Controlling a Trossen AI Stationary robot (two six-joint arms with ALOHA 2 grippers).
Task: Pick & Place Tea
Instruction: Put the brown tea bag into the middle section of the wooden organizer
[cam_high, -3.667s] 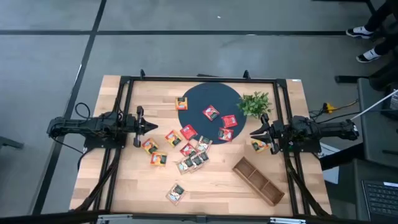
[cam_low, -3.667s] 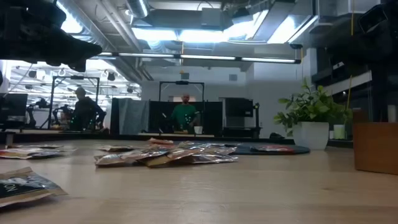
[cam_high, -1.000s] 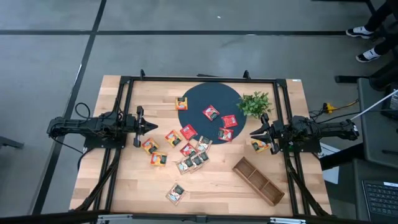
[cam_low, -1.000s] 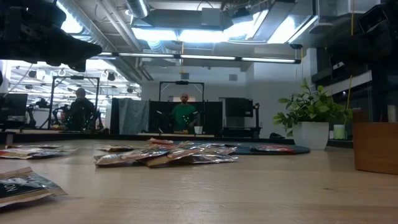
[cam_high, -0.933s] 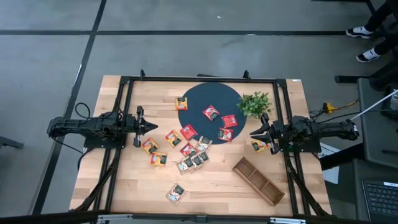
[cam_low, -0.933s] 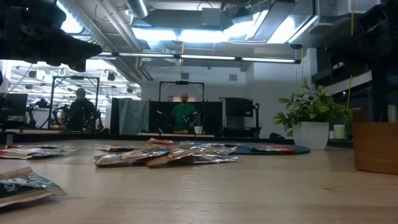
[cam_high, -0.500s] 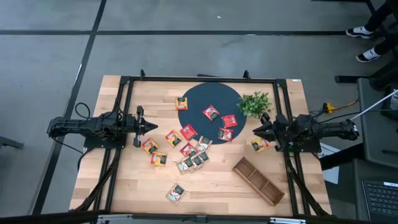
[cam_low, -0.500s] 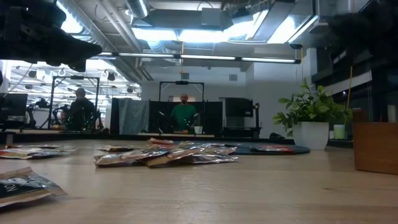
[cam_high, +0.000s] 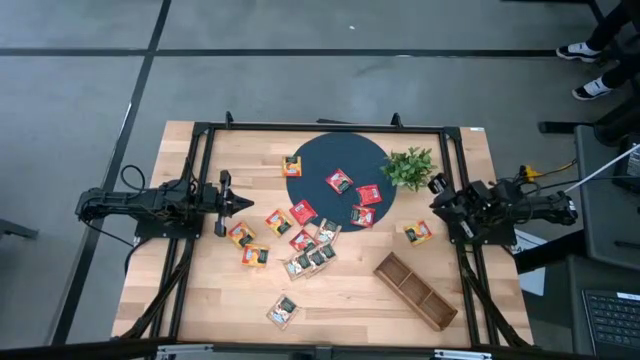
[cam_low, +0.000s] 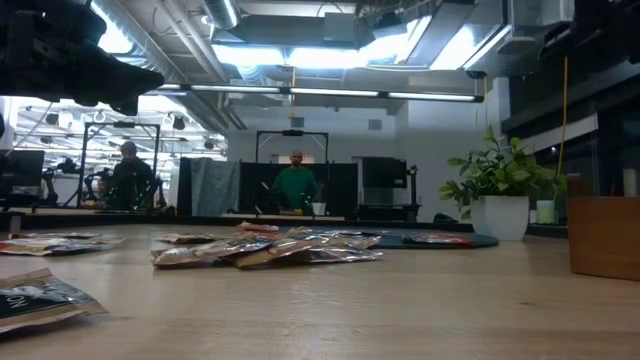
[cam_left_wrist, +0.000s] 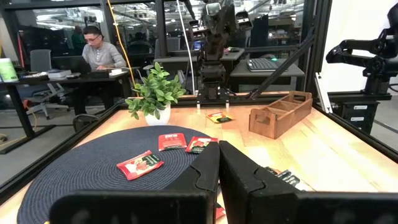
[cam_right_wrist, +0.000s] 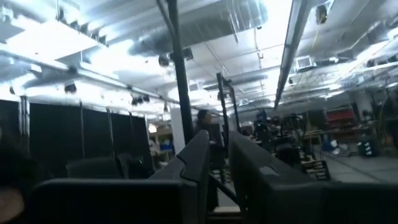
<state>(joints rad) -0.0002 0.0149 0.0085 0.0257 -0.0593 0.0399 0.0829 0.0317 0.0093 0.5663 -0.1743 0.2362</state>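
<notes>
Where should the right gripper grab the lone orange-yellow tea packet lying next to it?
The orange-yellow packet lies flat and alone on bare table, so probably come straight down from above and pinch across two opposite edges. The right gripper is nearest.

1. The round mat (cam_high: 337, 178) lay at the back middle of the bench (cam_high: 200, 290).
2. Three tea packets (cam_high: 340, 181) lay on the mat; a cluster (cam_high: 310, 252) lay just in front of it.
3. The plant (cam_high: 408, 167) stood at the mat's right edge.
4. The wooden tray (cam_high: 414, 291) lay in front of the mat, to its right.
5. The left claw (cam_high: 240, 204) hung left of the mat, the right claw (cam_high: 437, 196) right of it.
</notes>
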